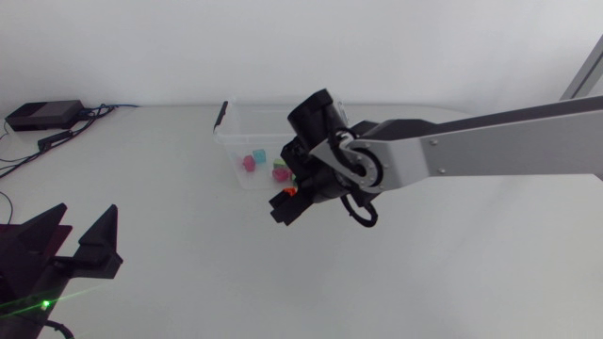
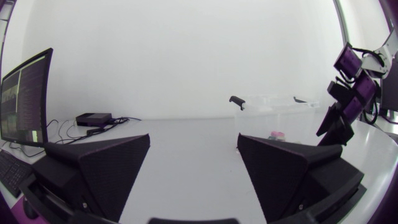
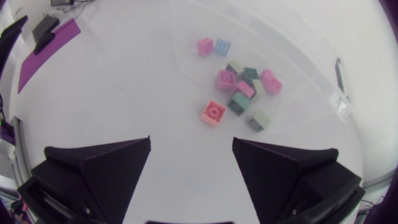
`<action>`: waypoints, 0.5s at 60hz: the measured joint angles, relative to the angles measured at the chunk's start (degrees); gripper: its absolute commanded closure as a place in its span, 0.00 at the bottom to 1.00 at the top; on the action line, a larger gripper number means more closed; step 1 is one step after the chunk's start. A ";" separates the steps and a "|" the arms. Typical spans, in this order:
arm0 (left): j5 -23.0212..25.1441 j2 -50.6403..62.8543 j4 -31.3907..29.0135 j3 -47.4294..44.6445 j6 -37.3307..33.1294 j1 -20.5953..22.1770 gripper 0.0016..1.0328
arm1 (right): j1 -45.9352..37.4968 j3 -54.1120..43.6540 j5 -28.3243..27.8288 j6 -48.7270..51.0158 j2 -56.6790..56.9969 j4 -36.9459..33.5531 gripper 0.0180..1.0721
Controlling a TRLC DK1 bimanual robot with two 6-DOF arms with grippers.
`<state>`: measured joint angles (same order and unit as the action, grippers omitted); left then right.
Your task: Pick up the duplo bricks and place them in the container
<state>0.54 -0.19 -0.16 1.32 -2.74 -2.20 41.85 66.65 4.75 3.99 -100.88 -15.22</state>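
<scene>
My right gripper [image 3: 191,148] has its two black wedge fingers spread wide, with nothing between them. It hangs over the near wall of the clear container [image 3: 305,62].

The duplo bricks [image 3: 244,87] lie in a loose heap on the container's floor, pink, blue, pale green and dark green, some touching and some tilted on one another. A coral brick [image 3: 214,112] sits apart from the heap at the near wall. I cannot tell whether it is inside or just outside.

I judge the bricks light, rigid and hard to damage. Their smooth sides could slip, so I would close on two opposite flat faces, low on the body and squarely, not on the studs or across a corner. The coral brick, standing free, looks the easiest to grasp.

The table [image 1: 188,282] is white, flat and smooth, so a nudged brick may slide. My left gripper [image 1: 83,247] rests well apart from the container, spread and empty. A black box [image 1: 42,115] with cables sits at the far corner.
</scene>
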 measured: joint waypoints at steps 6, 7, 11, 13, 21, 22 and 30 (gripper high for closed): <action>0.00 0.00 0.00 0.00 0.00 0.00 0.05 | 0.50 1.18 3.06 -0.22 -4.11 -0.48 0.09; 0.00 0.00 0.00 0.00 0.00 0.00 0.05 | 0.50 1.49 3.30 -0.46 -4.74 -0.87 0.09; 0.00 0.00 0.00 0.00 0.00 0.00 0.05 | 0.48 2.78 3.89 -2.45 -6.97 -2.14 0.09; 0.00 0.00 0.00 0.00 0.00 0.00 0.05 | 0.48 3.54 3.85 -3.91 -7.89 -2.91 0.08; 0.00 0.00 0.00 0.00 0.00 0.00 0.05 | 0.44 8.02 1.81 -8.72 -11.04 -6.23 0.06; 0.00 0.00 0.00 0.00 0.00 0.00 0.05 | 0.44 9.16 1.46 -9.29 -11.63 -7.08 0.06; 0.00 0.00 0.00 0.00 0.00 0.00 0.05 | 0.44 16.02 1.03 -12.28 -16.24 -10.27 0.06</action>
<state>0.54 -0.19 -0.16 1.32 -2.74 -2.20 42.28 82.67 5.78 -8.29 -117.12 -25.50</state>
